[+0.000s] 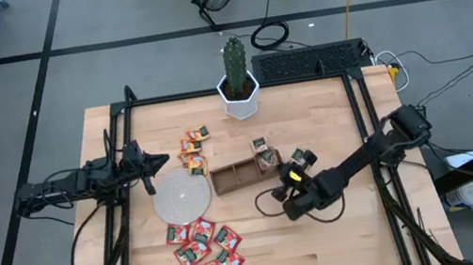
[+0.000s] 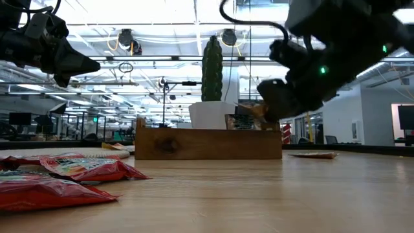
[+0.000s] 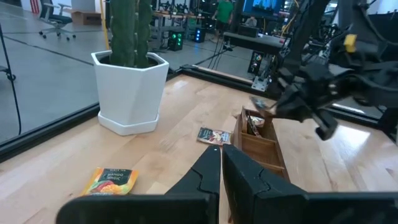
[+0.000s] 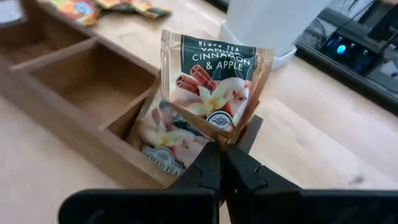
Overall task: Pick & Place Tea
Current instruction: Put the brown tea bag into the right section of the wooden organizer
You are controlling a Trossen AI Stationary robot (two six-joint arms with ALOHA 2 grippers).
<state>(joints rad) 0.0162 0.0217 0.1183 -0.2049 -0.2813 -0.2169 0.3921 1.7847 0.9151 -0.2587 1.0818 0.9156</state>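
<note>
The right hand (image 4: 221,163) is clamped on a whitish sachet (image 4: 214,87) above the tray (image 4: 74,81)'s end compartment, where another sachet lies. It should lower first, then release. The left hand (image 3: 221,168), fingers together, waits over the tabletop's left side.

Both arms matte black, jointed links, black cables looped alongside. Right gripper (image 1: 285,185): bulky dark housing, small yellow mark on top, green indicator light on its side in low view. Left gripper (image 1: 157,160): dark, tapering; fingers (image 3: 202,177) angular, matte black.
</note>
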